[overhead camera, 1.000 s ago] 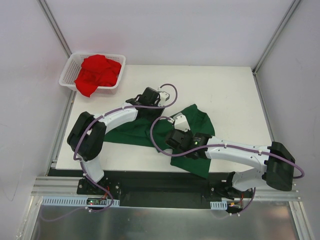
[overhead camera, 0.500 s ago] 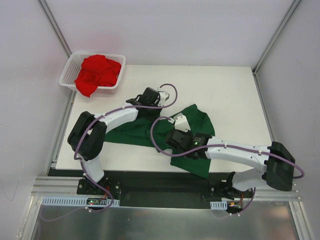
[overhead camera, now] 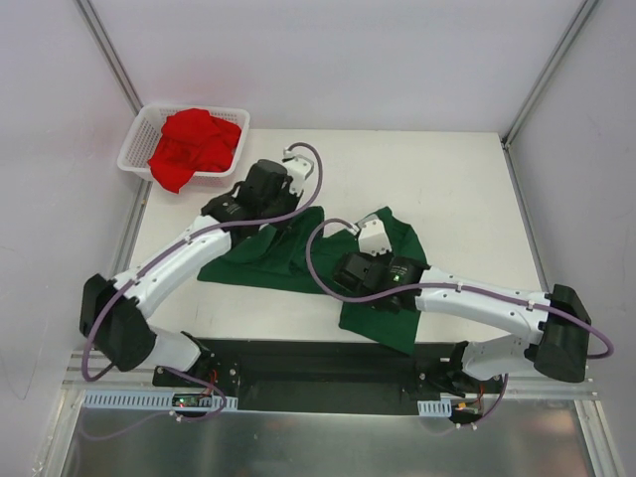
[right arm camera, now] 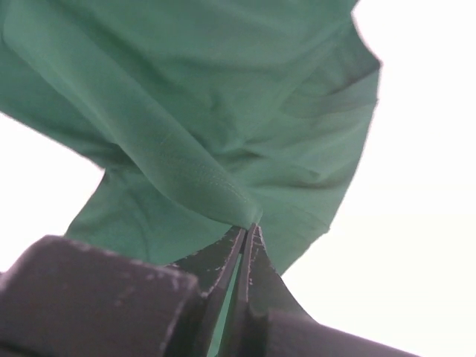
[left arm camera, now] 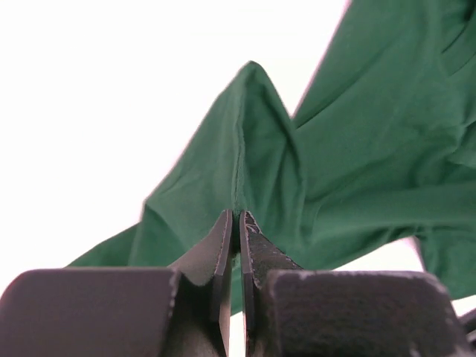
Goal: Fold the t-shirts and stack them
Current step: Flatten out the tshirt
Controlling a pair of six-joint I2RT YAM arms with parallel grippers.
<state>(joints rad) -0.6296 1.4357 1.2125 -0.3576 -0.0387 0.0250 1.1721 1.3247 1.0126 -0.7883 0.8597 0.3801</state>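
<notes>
The green t-shirt (overhead camera: 263, 260) lies spread on the tabletop (overhead camera: 447, 179) between the two arms. The left fingers (left arm camera: 222, 242) pinch a fold near its far edge, raised in a peak. The right fingers (right arm camera: 232, 256) are clamped on another fold. The red t-shirt (overhead camera: 194, 144) sits heaped in the basket (overhead camera: 130, 152) at the far left corner.

The white rectangular tabletop (overhead camera: 457, 179) is carrying two things. A white plastic mesh basket (overhead camera: 134, 149) is sitting at its far left corner. A dark green cloth t-shirt (overhead camera: 253, 263) is lying rumpled to the near right of the basket, well apart from it, and is spreading away from the basket toward the tabletop's near edge. Two peaks of the cloth are rising off the surface.
</notes>
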